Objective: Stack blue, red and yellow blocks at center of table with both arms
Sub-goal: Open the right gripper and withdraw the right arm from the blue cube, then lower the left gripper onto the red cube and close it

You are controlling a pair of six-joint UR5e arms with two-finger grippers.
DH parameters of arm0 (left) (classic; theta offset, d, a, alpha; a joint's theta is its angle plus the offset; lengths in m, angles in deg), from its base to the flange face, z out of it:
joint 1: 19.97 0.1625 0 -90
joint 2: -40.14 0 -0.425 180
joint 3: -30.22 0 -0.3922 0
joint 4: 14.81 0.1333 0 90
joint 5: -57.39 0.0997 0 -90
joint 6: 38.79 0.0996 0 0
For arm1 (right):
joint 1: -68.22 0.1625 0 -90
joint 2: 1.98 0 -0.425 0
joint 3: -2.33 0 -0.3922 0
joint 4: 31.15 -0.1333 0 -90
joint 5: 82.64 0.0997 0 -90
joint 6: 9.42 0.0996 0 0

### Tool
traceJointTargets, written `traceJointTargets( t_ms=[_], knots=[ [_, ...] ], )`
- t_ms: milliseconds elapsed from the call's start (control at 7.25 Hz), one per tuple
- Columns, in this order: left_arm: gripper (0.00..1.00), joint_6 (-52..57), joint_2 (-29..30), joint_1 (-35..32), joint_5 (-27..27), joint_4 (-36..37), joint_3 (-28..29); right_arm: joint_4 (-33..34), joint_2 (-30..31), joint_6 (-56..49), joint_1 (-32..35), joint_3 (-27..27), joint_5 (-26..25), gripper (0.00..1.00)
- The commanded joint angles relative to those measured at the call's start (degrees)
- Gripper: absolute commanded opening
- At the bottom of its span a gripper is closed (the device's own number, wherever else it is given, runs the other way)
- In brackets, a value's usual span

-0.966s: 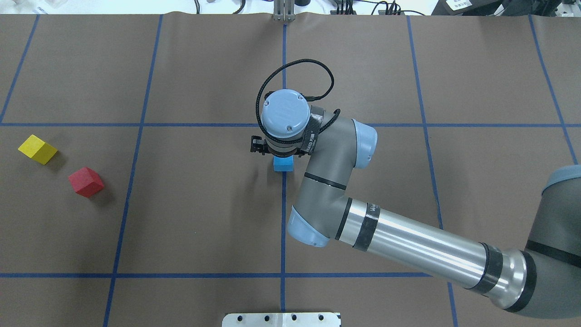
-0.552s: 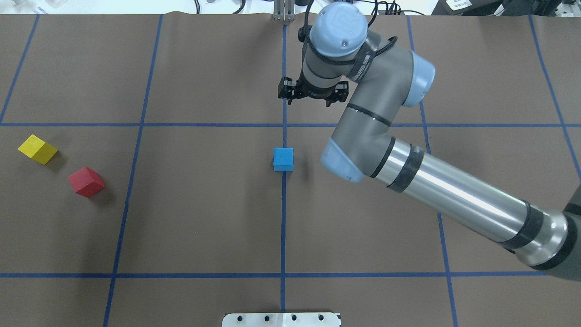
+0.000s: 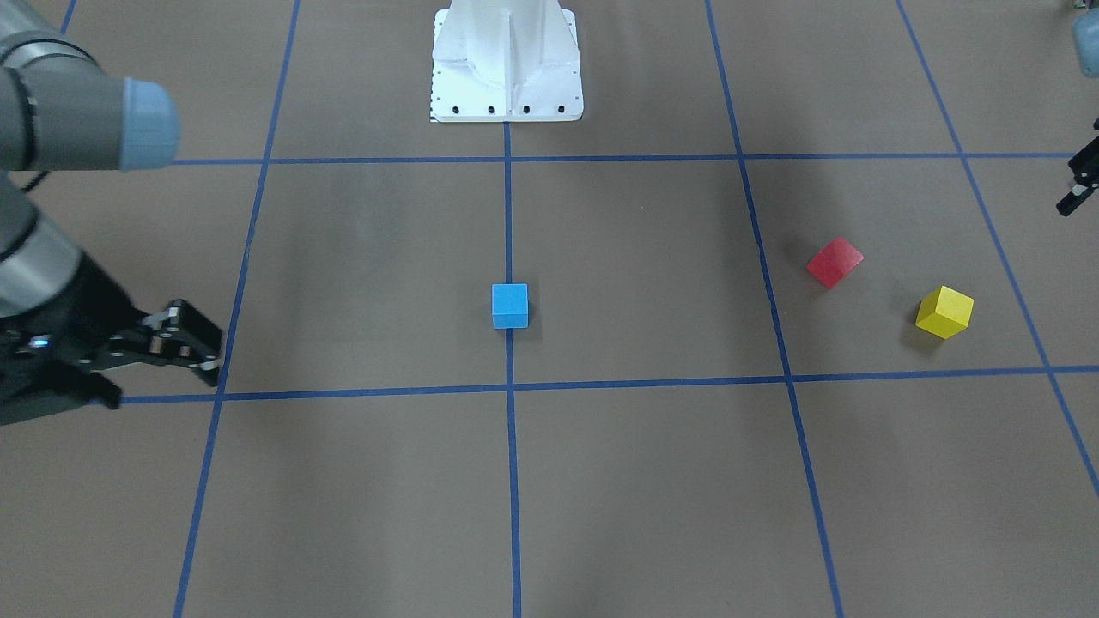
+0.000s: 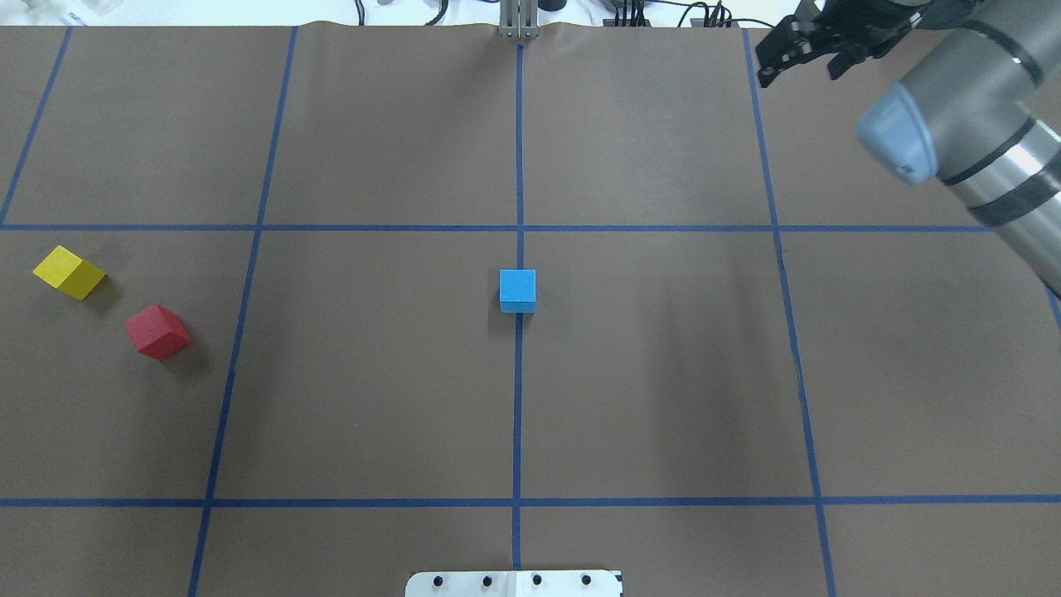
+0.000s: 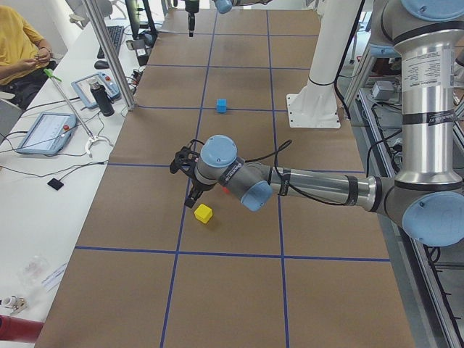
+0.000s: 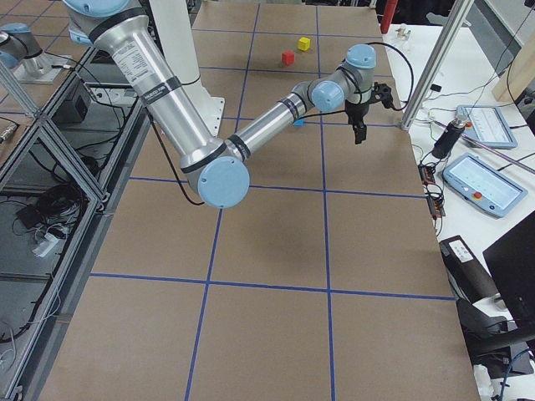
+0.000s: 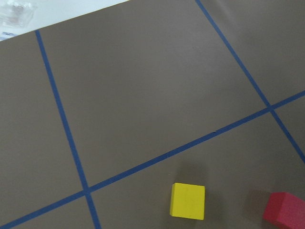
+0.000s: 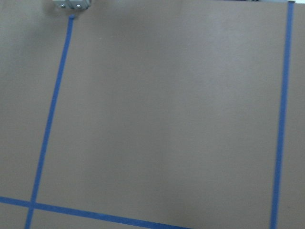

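The left pincer (image 5: pixel 193 197) hangs far left of the blue block (image 4: pixel 517 290), close to the yellow block (image 4: pixel 69 272). How far it gapes I cannot tell. The yellow block lies far left of the blue block. The red block (image 4: pixel 157 332) lies near it on the side towards the blue block, not touching. The blue block sits on the middle tape line (image 4: pixel 517 398) of the table (image 4: pixel 663 373). The right pincer (image 4: pixel 802 65), far right of and beyond the blue block, is spread wide and holds nothing.

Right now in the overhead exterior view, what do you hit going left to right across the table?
yellow block → red block → blue block at the centre line → right claw, up at the far edge.
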Motion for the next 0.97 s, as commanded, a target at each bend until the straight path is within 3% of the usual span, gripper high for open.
traceJointTargets(
  t_ms=[0,414,828],
  knots=[
    [1.00,-5.66,0.11,10.68,5.35,-5.70,-0.60,0.91,10.90,-21.60,11.22,-1.80,4.65,1.00],
    [1.00,-8.91,0.98,23.53,14.59,-8.44,-0.52,0.91,22.85,-43.17,22.93,-0.39,5.29,0.99],
    [1.00,-8.83,3.97,31.64,17.96,-8.44,1.84,0.21,32.54,-45.78,28.48,-0.13,4.94,1.00]
  ],
)
